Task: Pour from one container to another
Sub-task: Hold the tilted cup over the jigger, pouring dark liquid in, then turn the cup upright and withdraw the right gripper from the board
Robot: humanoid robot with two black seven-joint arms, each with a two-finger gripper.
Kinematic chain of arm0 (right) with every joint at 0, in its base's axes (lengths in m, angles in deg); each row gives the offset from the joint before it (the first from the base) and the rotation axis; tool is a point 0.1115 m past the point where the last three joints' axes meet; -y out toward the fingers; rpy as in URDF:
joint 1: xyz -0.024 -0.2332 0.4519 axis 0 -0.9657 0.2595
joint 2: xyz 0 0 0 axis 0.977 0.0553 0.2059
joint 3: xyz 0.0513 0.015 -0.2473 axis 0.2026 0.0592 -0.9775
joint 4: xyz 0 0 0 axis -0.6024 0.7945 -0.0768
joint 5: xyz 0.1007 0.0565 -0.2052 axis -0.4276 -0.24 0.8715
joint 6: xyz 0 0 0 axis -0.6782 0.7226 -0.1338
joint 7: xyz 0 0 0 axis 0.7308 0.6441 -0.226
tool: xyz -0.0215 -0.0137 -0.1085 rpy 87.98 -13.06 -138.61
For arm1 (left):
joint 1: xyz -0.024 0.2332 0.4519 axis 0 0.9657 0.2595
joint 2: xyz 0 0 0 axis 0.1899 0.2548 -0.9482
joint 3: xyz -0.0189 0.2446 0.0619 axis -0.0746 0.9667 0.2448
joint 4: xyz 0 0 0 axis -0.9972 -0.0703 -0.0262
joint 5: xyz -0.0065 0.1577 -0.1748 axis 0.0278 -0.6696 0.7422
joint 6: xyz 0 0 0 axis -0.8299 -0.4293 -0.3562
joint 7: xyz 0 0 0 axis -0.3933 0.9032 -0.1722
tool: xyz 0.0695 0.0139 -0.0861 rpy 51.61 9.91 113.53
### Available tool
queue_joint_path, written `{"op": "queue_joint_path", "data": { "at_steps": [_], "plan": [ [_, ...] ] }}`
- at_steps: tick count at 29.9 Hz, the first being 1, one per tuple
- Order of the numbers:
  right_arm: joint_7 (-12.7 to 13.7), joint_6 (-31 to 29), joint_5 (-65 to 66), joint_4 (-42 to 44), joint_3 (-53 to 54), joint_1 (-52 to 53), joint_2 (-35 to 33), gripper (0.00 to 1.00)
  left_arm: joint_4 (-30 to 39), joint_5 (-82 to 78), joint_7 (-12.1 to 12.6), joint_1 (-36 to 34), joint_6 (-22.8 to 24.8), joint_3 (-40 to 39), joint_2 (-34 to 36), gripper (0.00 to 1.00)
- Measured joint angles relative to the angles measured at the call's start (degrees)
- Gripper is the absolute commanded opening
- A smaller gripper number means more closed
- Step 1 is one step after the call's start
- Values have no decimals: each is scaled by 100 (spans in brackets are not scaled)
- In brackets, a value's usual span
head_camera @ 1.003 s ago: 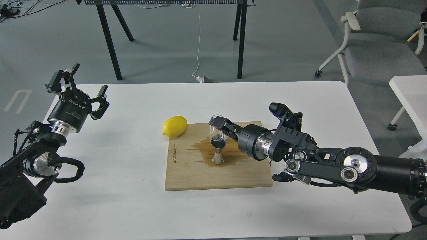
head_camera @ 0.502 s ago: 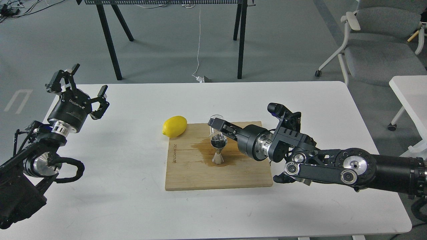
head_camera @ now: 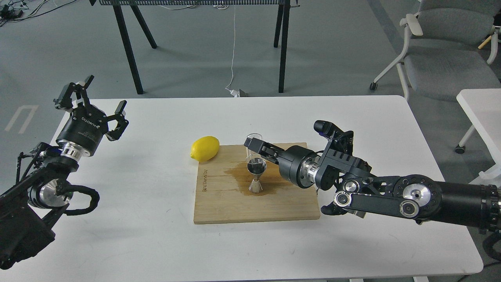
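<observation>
Barely anything's moved: the right hand (head_camera: pixel 254 145) still grips the small glass cup (head_camera: pixel 253 141) just above the steel jigger (head_camera: pixel 256 175) on the stained cutting board (head_camera: pixel 291 203). Left hand (head_camera: pixel 92 97) hangs spread open over the counter (head_camera: pixel 156 235).

The left gripper (head_camera: pixel 91 102) is held raised with fingers spread apart, while the right gripper (head_camera: pixel 253 145) is extended leftward, clamped on the cup (head_camera: pixel 253 138).
</observation>
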Motion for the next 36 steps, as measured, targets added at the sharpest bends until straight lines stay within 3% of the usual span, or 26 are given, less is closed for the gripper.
{"op": "queue_joint_path", "data": {
  "at_steps": [7,14,26,36],
  "plan": [
    [9,33,-523,-48,457,-203,-83,44,0,0,0,2,0,0,7,98],
    [25,25,-1659,-92,1602,-902,-101,44,0,0,0,3,0,8,8,98],
    [30,-84,-3504,-83,4995,-2891,-39,44,-7,0,0,9,0,1,7,98],
    [17,-423,-4365,-85,7028,-4135,109,44,-5,8,0,20,0,8,-5,98]
  ]
}}
